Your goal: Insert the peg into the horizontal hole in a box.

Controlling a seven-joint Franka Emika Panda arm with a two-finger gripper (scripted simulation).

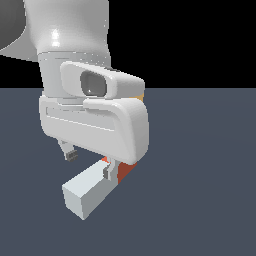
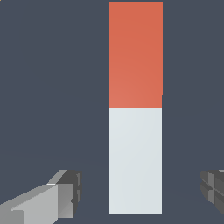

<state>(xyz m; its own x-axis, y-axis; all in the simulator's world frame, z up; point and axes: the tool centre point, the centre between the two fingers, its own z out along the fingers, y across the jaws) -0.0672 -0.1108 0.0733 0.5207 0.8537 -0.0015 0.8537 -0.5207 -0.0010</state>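
You see the peg (image 1: 90, 192) lying flat on the dark grey floor (image 1: 210, 165), under the big white arm (image 1: 95, 115). In the exterior view its pale grey end points toward 7 o'clock and its red-orange end toward 1 o'clock, partly hidden behind the body of the arm. A small bit of tan colour shows at the edge of the arm near 2 o'clock, but you cannot tell what it is.

The claw (image 2: 140, 190) is spread wide. In the wrist view one finger (image 2: 65, 194) stands on one side of the peg (image 2: 135, 131) and the other finger (image 2: 213, 188) on the opposite side, and dark floor is visible between each finger and the bar. So the peg lies between the two fingers, and neither finger touches it. The fingers stand level with the pale part of the bar, close to its grey end, and the red-orange part lies well away from them.

In the exterior view one finger (image 1: 109, 171) comes down just beside the peg, near the place where grey meets red, and the other one (image 1: 70, 154) hangs apart from it.
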